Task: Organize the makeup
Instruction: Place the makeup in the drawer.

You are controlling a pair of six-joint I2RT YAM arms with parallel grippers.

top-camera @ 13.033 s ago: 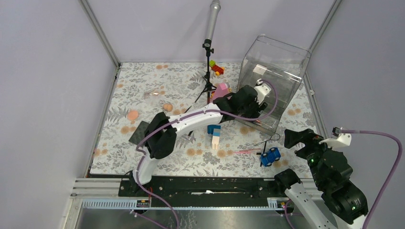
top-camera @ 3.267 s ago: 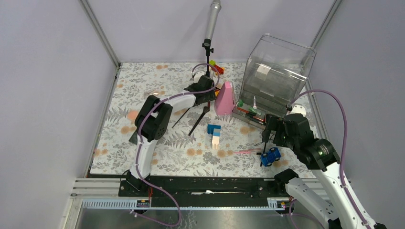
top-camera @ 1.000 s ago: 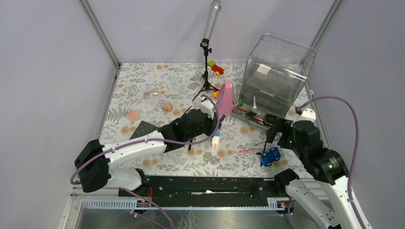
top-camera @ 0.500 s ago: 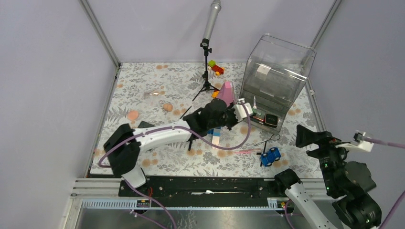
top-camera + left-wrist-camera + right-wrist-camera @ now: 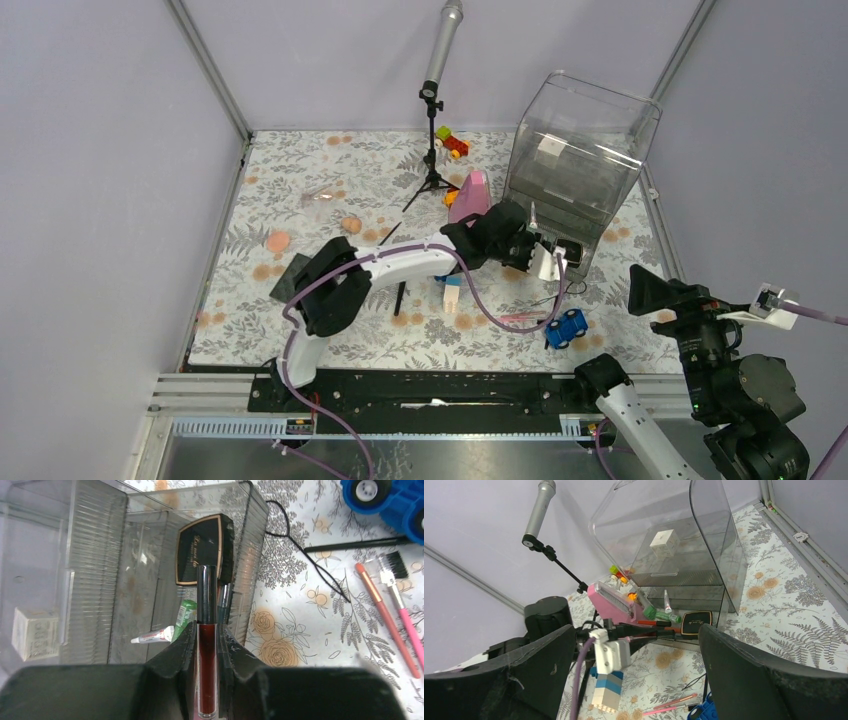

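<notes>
Lip gloss (image 5: 206, 610), one tube with dark red fill and a black cap, is clamped between the fingers of my left pincer (image 5: 206, 630). Its long axis runs straight out along the fingers, cap leading toward 12 o'clock in the left wrist view, into the open front tray of the clear organizer (image 5: 580, 140). The cap overlaps the one black compact (image 5: 202, 550) lying in that tray; I cannot tell whether they touch. At 7 o'clock of the cap lie one green tube (image 5: 186, 615) and one small white tube (image 5: 152, 636). One dark slim stick (image 5: 224, 597) sits close at the gloss's 3 o'clock. One white cube (image 5: 31, 632) rests deeper in the organizer, at 9 o'clock.

Outside the tray, toward 3 o'clock, I count three slim items on the floral mat (image 5: 300, 170): one black pencil (image 5: 360, 542), one coral pencil (image 5: 385, 617) and one pink brow brush (image 5: 407, 625). One blue toy car (image 5: 385, 500) is parked at 1 o'clock.

From the top view, the organizer stands at 2 o'clock of the mat, with one pink cone (image 5: 470, 192) just beside my left arm. Near the centre lie two black brushes (image 5: 400, 298) and one block tower (image 5: 452, 293). Two peach sponges (image 5: 278, 241) and one flat dark square (image 5: 293, 275) lie toward 9 o'clock.

My right pincer (image 5: 636, 630) is spread wide with nothing between its fingers, raised off the 4 o'clock corner.
</notes>
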